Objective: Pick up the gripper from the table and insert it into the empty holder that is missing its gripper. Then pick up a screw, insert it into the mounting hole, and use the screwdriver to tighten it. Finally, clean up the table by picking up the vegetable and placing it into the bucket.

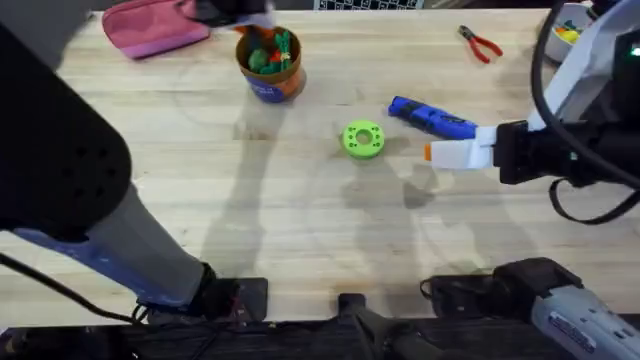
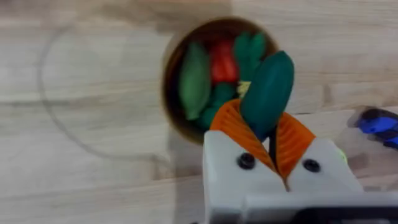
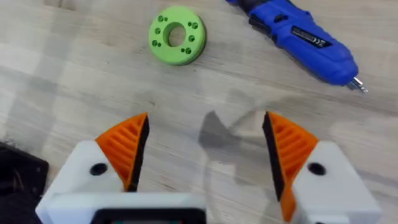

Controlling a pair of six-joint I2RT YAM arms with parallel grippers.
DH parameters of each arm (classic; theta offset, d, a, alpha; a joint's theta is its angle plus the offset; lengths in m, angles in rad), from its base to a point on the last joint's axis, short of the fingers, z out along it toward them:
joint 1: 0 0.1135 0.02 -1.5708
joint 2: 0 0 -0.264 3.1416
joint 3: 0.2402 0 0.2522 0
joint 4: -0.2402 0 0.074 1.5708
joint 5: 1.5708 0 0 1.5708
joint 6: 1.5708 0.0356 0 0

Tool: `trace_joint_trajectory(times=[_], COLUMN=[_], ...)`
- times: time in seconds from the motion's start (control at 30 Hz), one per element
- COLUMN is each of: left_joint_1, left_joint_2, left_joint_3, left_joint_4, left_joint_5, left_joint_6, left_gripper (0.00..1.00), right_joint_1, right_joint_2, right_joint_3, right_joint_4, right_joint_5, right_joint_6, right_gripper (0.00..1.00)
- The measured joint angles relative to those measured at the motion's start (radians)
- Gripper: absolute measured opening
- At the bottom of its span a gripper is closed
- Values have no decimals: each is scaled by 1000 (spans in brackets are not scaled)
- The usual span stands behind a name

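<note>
Wooden table [image 1: 300, 230] holds the bucket [image 1: 271, 62], where the left gripper [image 2: 268, 134] pinches the vegetable [image 2: 267, 93] just above it, ready, I think, to let go, while beside the screwdriver [image 1: 432, 118] the right gripper [image 3: 204, 152] waits spread wide.

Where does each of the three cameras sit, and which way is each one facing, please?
Overhead: above the arm bases, looking down and forward over the table; both arms show.
Left wrist: on the left gripper, looking down into the bucket; its jaws are shut on the vegetable.
Right wrist: on the right gripper, jaws open, facing the tabletop.
Shared: the screwdriver and green disc also appear overhead.
</note>
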Motion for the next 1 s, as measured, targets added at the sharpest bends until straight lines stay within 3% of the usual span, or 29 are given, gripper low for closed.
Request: trace_joint_trajectory(times=[0.13,0.27,0.3,0.37,0.47,0.5,0.73,1.0], left_joint_1=[-53,-48,-44,-38,-35,-35,-35,-36], left_joint_2=[19,63,74,88,90,90,59,-159], left_joint_3=[0,0,0,0,0,0,0,-48], left_joint_4=[42,41,41,43,38,35,-55,-179], left_joint_5=[-19,-32,-36,-42,-48,-48,-48,-68], left_joint_6=[0,1,4,3,2,0,0,0], left_gripper=[28,32,146,490,926,970,985,985], right_joint_1=[0,0,0,0,0,0,0,0], right_joint_2=[0,0,0,0,0,0,0,0], right_joint_3=[0,0,0,0,0,0,0,0], right_joint_4=[0,0,0,0,0,0,0,0], right_joint_5=[0,0,0,0,0,0,0,0], right_joint_6=[0,0,0,0,0,0,0,0], right_gripper=[993,994,994,994,993,993,994,994])
